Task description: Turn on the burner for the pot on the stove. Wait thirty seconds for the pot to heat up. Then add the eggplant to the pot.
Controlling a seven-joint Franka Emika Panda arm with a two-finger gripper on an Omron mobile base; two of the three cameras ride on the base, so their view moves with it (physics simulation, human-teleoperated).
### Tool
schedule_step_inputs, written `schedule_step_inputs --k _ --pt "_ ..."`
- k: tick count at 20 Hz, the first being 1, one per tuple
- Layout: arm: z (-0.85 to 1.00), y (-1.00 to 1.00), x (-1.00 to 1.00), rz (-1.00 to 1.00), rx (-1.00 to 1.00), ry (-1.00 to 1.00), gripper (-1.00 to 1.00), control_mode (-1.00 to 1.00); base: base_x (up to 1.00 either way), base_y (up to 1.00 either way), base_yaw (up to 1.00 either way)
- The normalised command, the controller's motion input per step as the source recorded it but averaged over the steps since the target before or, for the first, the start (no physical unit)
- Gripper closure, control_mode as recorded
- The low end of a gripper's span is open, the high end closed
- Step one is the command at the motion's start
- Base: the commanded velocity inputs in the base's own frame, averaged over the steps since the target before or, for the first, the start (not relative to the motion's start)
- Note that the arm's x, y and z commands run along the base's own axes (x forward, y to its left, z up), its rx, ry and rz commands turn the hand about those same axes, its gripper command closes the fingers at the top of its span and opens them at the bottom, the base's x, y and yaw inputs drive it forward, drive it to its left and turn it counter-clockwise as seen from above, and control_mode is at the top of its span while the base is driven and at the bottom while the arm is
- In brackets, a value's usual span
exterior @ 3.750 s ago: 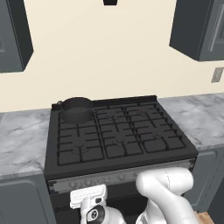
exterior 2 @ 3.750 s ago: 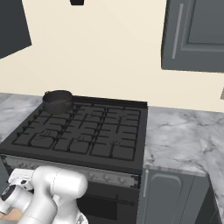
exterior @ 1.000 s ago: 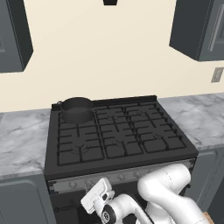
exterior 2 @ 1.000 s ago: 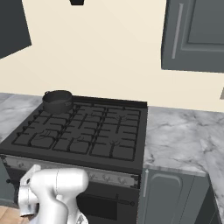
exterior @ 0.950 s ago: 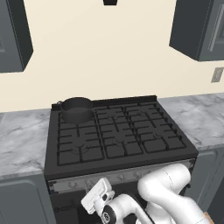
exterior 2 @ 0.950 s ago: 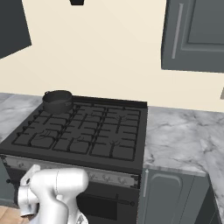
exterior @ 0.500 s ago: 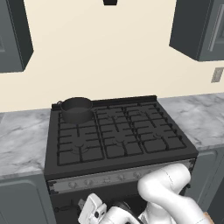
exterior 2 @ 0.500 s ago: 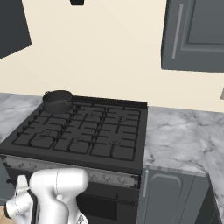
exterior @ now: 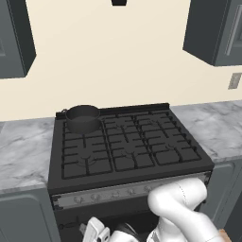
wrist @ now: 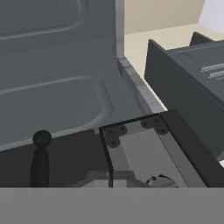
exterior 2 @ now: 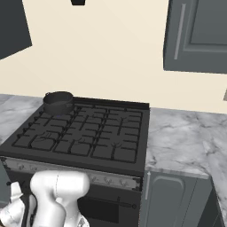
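The small dark grey pot (exterior: 82,117) (exterior 2: 58,102) stands on the back left burner of the black stove (exterior: 130,153) (exterior 2: 86,133). No flame is visible under it. The silver strip of knobs (exterior: 118,192) (exterior 2: 106,179) runs along the stove's front. My gripper (exterior: 93,230) (exterior 2: 9,210) hangs low in front of the oven door, below the knob strip and well away from the pot. It is shut and nothing shows in it. The eggplant is out of view.
Grey marble counters (exterior: 23,151) (exterior 2: 186,133) flank the stove on both sides. Dark wall cabinets (exterior: 215,30) (exterior 2: 197,35) hang above. The hand view takes in grey cabinet panels (wrist: 52,87) at close range.
The hand has sunk lower in front of the oven door and swung a little to the left. The pot and stove have not moved.
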Motion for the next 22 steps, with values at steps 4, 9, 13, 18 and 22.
schedule_step_inputs --k 4,9,13,18,22 --pt "0.76 0.23 0.05 -0.2 0.0 0.06 -1.0 -1.0 0.0 0.0 0.0" --pt "1.0 0.21 -0.01 -0.26 0.01 0.0 -1.0 -1.0 0.0 0.0 0.0" --pt "1.0 0.0 -0.48 -0.26 0.06 0.09 -1.0 -1.0 0.0 0.0 0.0" --pt "1.0 -0.28 -0.83 -0.32 0.11 0.24 -1.0 -1.0 0.0 0.0 0.0" --pt "1.0 -0.55 -0.58 -0.3 0.06 0.4 -1.0 -1.0 0.0 0.0 0.0"
